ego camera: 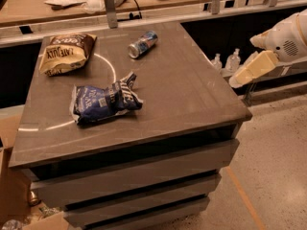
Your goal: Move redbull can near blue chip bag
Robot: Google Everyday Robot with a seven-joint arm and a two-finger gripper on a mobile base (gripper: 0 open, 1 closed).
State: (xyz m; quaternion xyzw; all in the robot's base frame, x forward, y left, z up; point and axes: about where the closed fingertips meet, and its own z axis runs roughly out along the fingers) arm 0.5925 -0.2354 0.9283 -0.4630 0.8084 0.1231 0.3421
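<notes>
Redbull can (142, 44) lies on its side on the bench (192, 95), beyond the blue chip bag (104, 101) and apart from it. Gripper (249, 70) hangs off the bench, far right of the bag and well apart from the can. It is spread wide.

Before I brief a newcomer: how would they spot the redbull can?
The claw hangs to the right of the grey table. On it, look near the far edge, right of the brown chip bag. The redbull can lies there on its side: a small blue-and-silver cylinder, unlike the crumpled blue chip bag.
</notes>
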